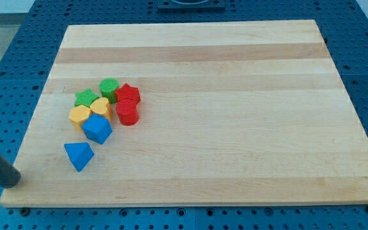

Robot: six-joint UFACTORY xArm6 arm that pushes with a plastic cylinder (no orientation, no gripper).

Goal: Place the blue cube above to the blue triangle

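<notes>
The blue cube (97, 128) sits on the wooden board (235, 96) at the lower edge of a cluster of blocks on the view's left. The blue triangle (78, 155) lies alone just below and to the left of the cube, a small gap between them. My tip (11, 179) is at the board's lower left corner, well left of and below the blue triangle, touching no block. The dark rod runs off the view's left edge.
The cluster above the blue cube holds a green star (85, 98), a green cylinder (108, 87), a red star (127, 93), a red cylinder (127, 112), a yellow heart (101, 107) and a yellow hexagon (79, 115). The board lies on a blue perforated table (5, 76).
</notes>
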